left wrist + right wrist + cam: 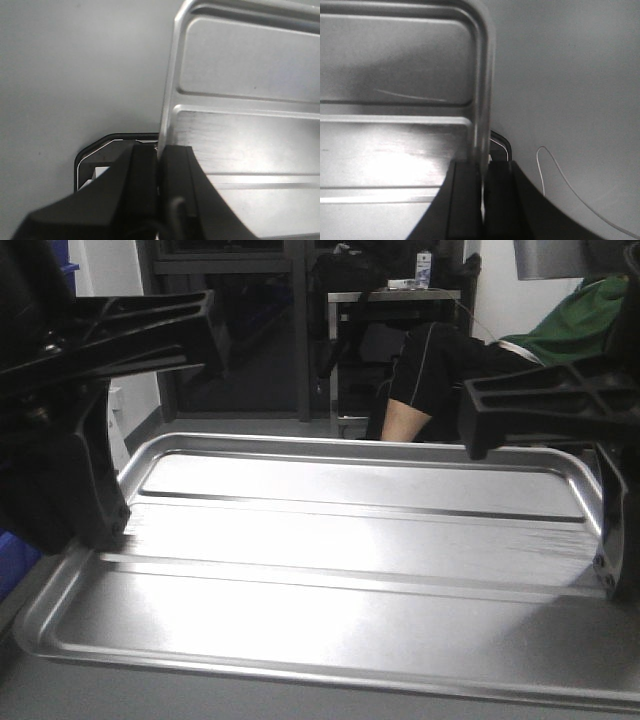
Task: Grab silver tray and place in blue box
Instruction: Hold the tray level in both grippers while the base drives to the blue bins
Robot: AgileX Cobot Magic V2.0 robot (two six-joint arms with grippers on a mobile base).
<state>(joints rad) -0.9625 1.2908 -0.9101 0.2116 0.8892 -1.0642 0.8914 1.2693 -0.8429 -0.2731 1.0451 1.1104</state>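
grey surface point(75, 75); left gripper point(160, 151), right gripper point(482, 167) clamp one silver tray point(330, 580).

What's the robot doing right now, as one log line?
left claw: shut on silver tray rim | right claw: shut on opposite rim

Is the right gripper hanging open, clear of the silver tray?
No, the right gripper is shut on the silver tray, its rim pinched between the fingers.
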